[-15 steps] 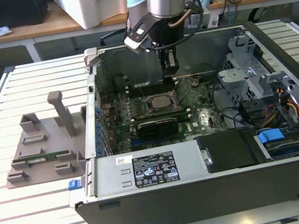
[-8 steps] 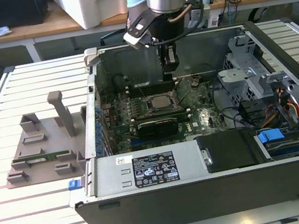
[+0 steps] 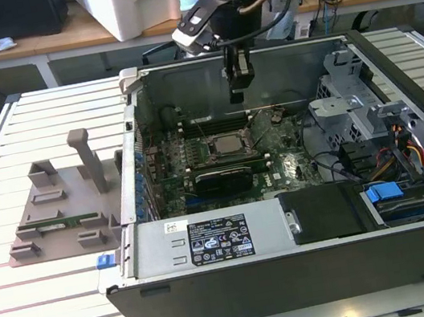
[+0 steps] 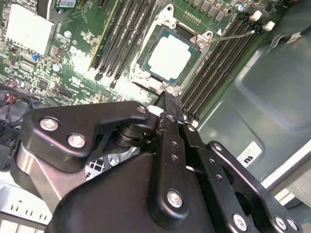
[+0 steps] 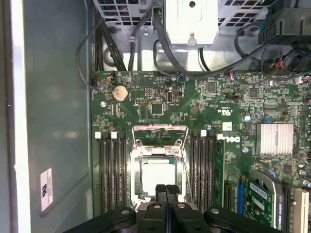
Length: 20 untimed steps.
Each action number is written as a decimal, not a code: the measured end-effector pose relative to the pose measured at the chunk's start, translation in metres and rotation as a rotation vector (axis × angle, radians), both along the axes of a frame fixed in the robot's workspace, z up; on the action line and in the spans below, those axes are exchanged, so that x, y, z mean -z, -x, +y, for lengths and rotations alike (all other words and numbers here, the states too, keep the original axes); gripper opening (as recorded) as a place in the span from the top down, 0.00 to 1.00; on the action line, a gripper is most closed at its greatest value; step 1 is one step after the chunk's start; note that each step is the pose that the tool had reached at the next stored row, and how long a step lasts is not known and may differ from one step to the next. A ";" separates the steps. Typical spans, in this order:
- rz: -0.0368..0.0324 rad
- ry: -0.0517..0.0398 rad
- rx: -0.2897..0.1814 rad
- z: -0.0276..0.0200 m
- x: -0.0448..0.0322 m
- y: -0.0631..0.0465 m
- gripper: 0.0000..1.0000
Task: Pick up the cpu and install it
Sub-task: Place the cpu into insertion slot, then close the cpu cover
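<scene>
First wrist view: cpu lying in socket, gripper closed and empty

Nearest the lens, the gripper (image 5: 165,190) is hanging with its two fingers (image 5: 160,193) pressing together and gripping nothing. Just beyond the tips, the cpu (image 5: 158,175) is lying flat in the socket (image 5: 136,154), silver top up. In the second wrist view the cpu (image 4: 169,57) is sitting square within the frame. In the exterior view the gripper (image 3: 236,89) is hovering above the board, apart from the chip. I am judging the placing step as done or nearly so, with the socket frame seemingly standing open. Whatever follows is calling for a steady vertical line, since the tips are sitting right over the chip and slots are crowding both sides. Counting: one cpu, one socket, and two banks of slots (image 5: 112,170), one on each side. Farther off, one coin cell (image 5: 119,92) and one heatsink (image 5: 275,139) are sitting on the board (image 5: 194,97).
</scene>
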State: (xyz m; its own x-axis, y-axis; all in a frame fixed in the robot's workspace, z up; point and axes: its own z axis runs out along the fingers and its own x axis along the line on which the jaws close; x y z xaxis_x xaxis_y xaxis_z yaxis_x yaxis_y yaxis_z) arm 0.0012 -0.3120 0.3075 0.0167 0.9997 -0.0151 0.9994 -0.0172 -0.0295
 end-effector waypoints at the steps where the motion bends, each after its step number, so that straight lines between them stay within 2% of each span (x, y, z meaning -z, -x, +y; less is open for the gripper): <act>1: 0.0000 -0.0001 0.000 0.0000 -0.0021 0.000 0.89; 11: -0.0001 -0.0001 0.000 0.0000 -0.0026 -0.001 0.89; 12: 0.0001 0.0000 0.000 0.0000 -0.0027 -0.007 0.89; 13: 0.0010 -0.0002 0.000 0.0000 -0.0026 -0.021 0.89; 18: 0.0014 -0.0001 0.000 0.0000 -0.0026 -0.040 0.89; 20: 0.0021 -0.0001 0.000 0.0000 -0.0026 -0.055 0.89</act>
